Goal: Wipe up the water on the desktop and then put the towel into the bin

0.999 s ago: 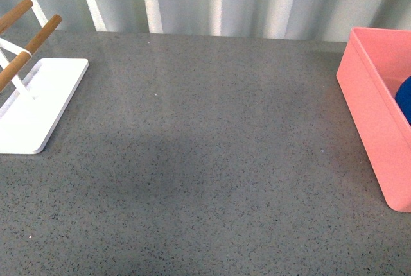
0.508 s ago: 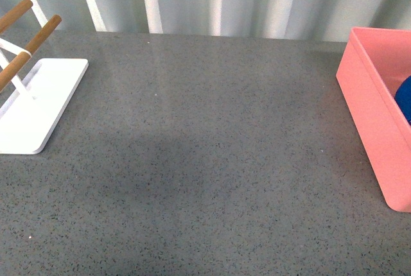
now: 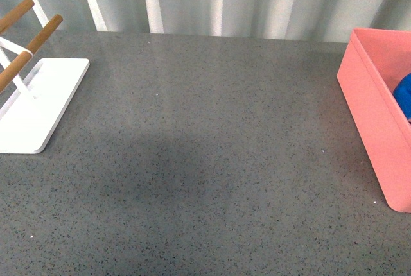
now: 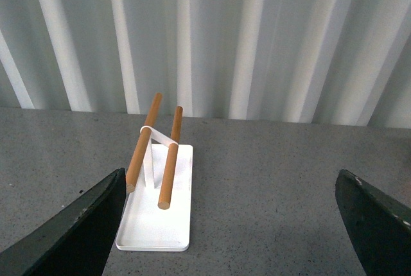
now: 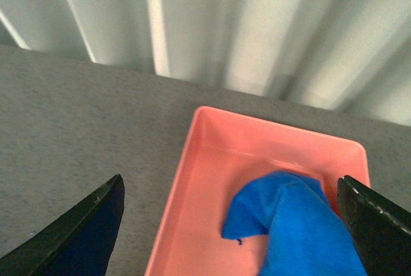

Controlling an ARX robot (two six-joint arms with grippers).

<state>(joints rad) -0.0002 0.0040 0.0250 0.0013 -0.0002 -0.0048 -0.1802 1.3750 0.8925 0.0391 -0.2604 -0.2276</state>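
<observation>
The blue towel [image 5: 292,224] lies crumpled inside the salmon-pink bin [image 5: 192,160]; in the front view only a bit of the towel [image 3: 404,93] shows in the bin [image 3: 372,115] at the right edge. My right gripper [image 5: 234,231] hangs open above the bin, its dark fingers [image 5: 83,231] wide apart and empty. My left gripper [image 4: 231,224] is open and empty over the speckled grey desktop [image 3: 205,147], facing the rack. Neither gripper shows in the front view.
A white-based rack with wooden bars [image 3: 29,90] stands at the desktop's left; it also shows in the left wrist view [image 4: 157,192]. A corrugated pale wall [image 3: 212,0] runs along the desktop's far edge.
In the front view the towel's visible shape in the bin has shifted a little. Nothing else has moved.
</observation>
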